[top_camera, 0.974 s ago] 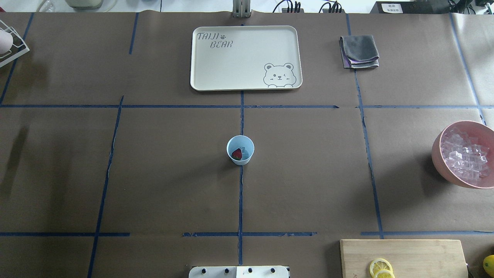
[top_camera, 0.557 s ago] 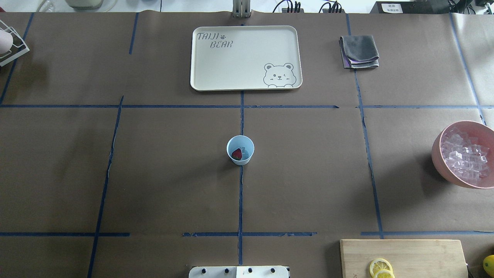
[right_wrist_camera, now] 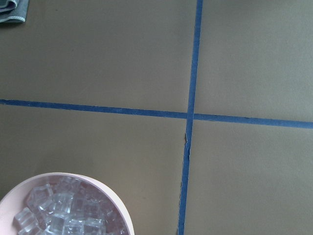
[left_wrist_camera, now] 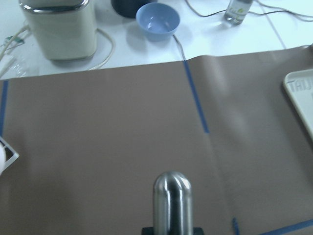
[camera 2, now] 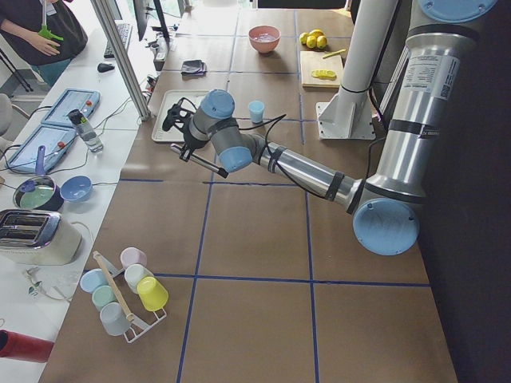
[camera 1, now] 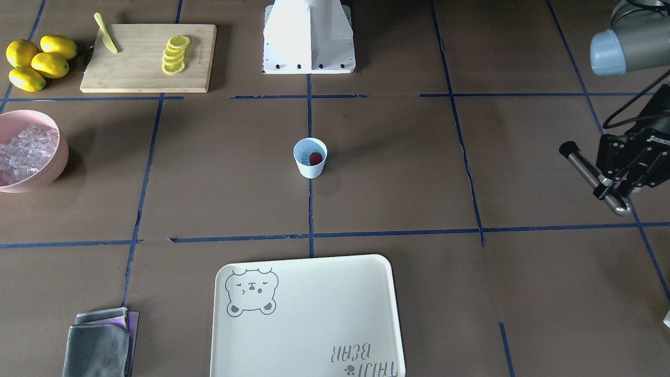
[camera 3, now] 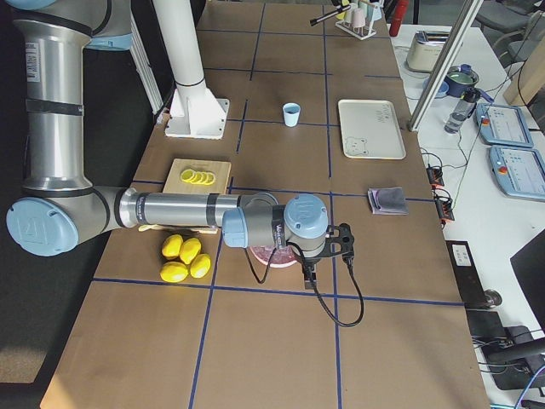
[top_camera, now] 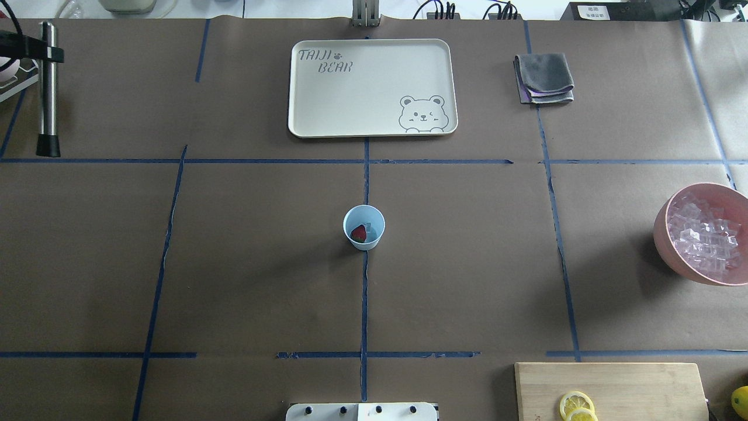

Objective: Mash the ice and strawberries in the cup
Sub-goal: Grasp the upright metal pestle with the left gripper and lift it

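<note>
Left tool [camera 1: 609, 184] newly in view, clamping steel muddler [top_camera: 48, 88]

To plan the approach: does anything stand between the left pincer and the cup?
Nothing visible does. Between the left pincer, shut on the steel muddler, and the cup lies only taped brown paper; the bear tray sits farther away, off that line.

On my screens, matt brown paper [top_camera: 263, 263] covers the table, gridded with blue tape [top_camera: 363, 292]. At far left gleams a polished metal rod [top_camera: 47, 99] with a dull black tip. The central cup [top_camera: 376, 221] looks like smooth plastic, as does the satin cream tray [top_camera: 374, 88]. Right: soft grey cloth [top_camera: 543, 73], pale grained wooden board [top_camera: 631, 386], matt pink bowl [top_camera: 663, 234] of glassy ice [top_camera: 704, 234].
</note>
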`<action>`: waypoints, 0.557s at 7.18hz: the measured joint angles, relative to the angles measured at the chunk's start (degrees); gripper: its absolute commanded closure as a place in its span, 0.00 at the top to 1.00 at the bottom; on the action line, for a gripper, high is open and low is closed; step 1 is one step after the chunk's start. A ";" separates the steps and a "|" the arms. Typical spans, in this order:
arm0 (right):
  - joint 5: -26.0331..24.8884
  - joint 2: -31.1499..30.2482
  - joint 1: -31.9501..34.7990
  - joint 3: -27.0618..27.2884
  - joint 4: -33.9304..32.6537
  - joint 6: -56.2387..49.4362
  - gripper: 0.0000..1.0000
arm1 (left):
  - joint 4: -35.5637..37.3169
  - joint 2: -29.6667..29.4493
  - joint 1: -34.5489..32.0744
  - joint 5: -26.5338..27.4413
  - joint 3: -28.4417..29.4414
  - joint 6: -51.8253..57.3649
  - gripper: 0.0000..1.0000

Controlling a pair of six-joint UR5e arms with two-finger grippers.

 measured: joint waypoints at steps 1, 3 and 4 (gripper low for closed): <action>-0.06 0.00 0.00 0.00 0.00 0.00 1.00 | -1.93 -0.99 4.40 4.98 -3.11 -2.45 0.00; -0.16 0.04 0.00 -0.04 0.00 0.00 1.00 | -13.25 -2.01 14.08 17.14 -5.37 -6.23 0.00; -0.16 0.05 0.00 -0.07 0.00 0.00 1.00 | -19.99 -2.10 20.18 25.98 -5.52 -7.13 0.00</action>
